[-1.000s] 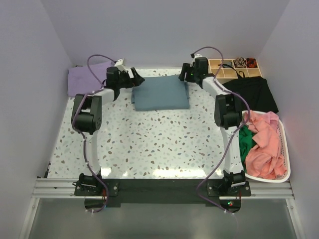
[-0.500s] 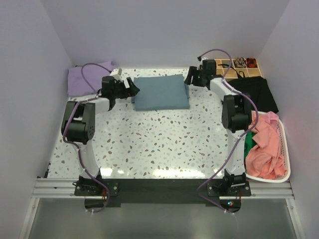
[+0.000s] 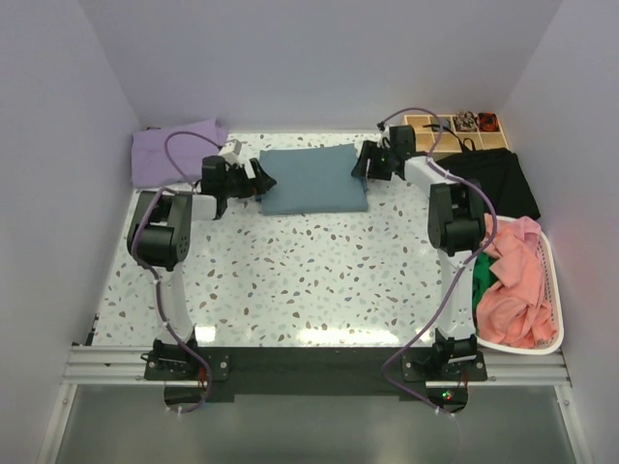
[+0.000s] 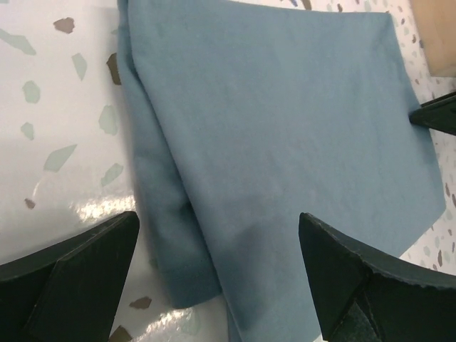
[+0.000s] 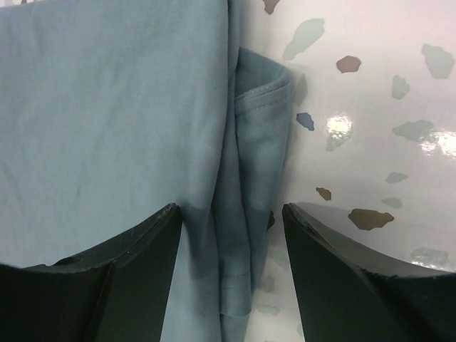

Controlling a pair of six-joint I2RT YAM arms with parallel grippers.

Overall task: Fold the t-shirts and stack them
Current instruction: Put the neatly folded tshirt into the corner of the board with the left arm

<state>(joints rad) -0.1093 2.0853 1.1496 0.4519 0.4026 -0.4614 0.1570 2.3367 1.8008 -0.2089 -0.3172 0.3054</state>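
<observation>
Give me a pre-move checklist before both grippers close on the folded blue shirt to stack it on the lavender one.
1. Left gripper open over the slate-blue t-shirt's left edge: ok.
2. Right gripper open over its right edge: ok.
3. Shirt folded into a flat rectangle: ok.
4. Grip set to catch every layer: cannot tell; inner layers poke out at the right edge.
5. Lavender t-shirt folded at the far-left corner, nothing on it: ok.
</observation>
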